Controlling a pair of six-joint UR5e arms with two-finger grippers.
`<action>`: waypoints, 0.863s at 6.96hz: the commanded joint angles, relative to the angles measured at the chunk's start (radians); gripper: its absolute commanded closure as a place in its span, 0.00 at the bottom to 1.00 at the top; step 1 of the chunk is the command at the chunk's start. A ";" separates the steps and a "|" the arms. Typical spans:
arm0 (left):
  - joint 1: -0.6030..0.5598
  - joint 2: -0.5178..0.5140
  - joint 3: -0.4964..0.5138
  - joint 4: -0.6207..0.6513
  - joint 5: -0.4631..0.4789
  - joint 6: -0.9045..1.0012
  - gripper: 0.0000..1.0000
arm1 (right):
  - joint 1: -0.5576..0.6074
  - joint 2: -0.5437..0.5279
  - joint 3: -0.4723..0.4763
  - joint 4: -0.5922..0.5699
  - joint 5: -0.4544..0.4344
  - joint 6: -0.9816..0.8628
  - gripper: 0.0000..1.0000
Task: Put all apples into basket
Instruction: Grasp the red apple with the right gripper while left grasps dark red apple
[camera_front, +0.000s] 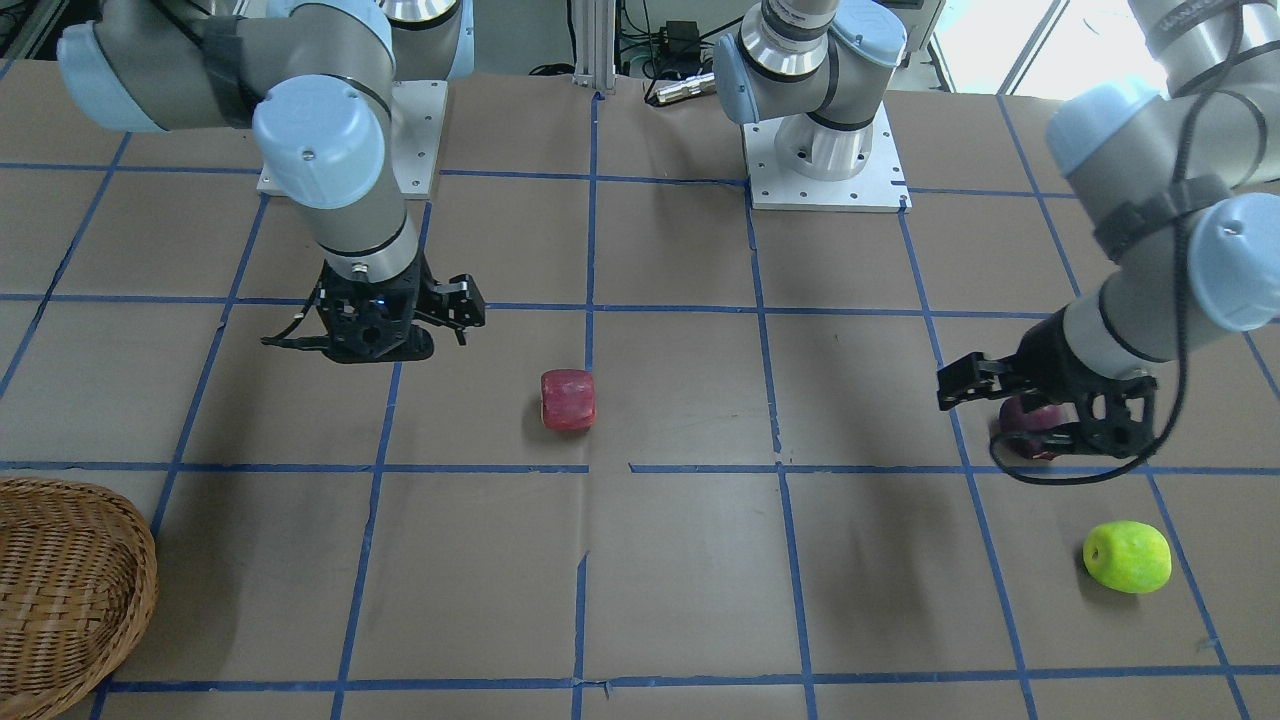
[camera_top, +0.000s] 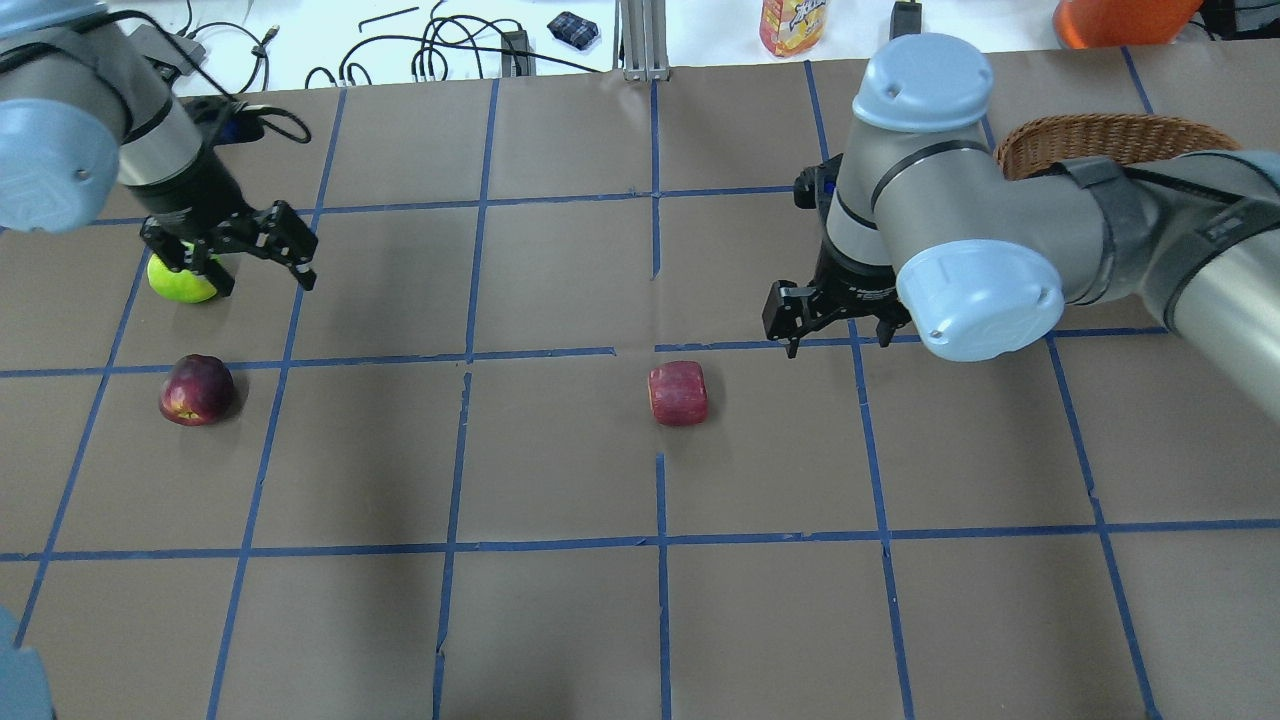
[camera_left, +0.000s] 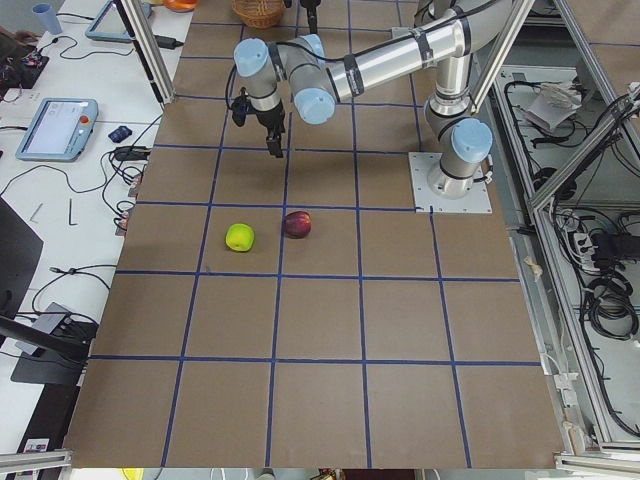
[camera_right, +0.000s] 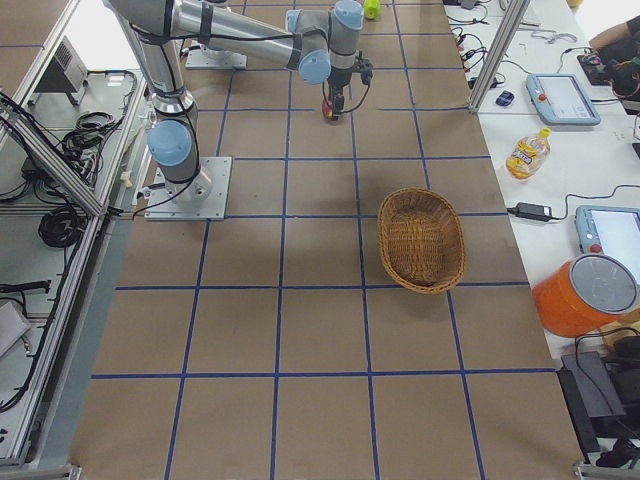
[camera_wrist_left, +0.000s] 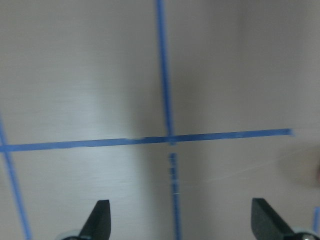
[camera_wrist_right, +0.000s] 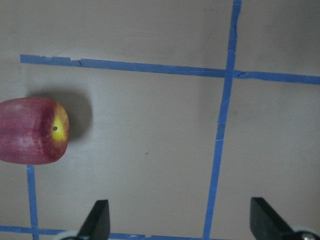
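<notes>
Basket (camera_front: 90, 620) sits apart; red apple (camera_front: 568, 400), purple apple (camera_top: 197, 389), green apple (camera_front: 1127, 556) lie on the bench (camera_front: 700, 600). Both left jaws and right jaws gape wide.

A robotics lab — teach pendant (camera_left: 55, 128), loose cables (camera_top: 440, 50), tape-gridded table (camera_top: 560, 450).

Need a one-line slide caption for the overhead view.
Left gripper open near the green apple, right gripper open near the red apple; maroon apple and basket sit on the table.

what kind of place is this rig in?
Looks like a robotics lab cell: left arm and right arm mounted on a table gridded in blue tape, with a teach pendant and loose cables on the side benches.
</notes>
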 joint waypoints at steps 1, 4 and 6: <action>0.174 -0.046 -0.052 0.004 0.002 0.054 0.00 | 0.148 0.082 -0.005 -0.146 0.002 0.198 0.00; 0.212 -0.138 -0.123 0.176 0.044 0.055 0.00 | 0.285 0.229 -0.063 -0.242 -0.020 0.291 0.00; 0.219 -0.175 -0.125 0.197 0.045 0.089 0.00 | 0.285 0.240 -0.060 -0.244 -0.101 0.255 0.00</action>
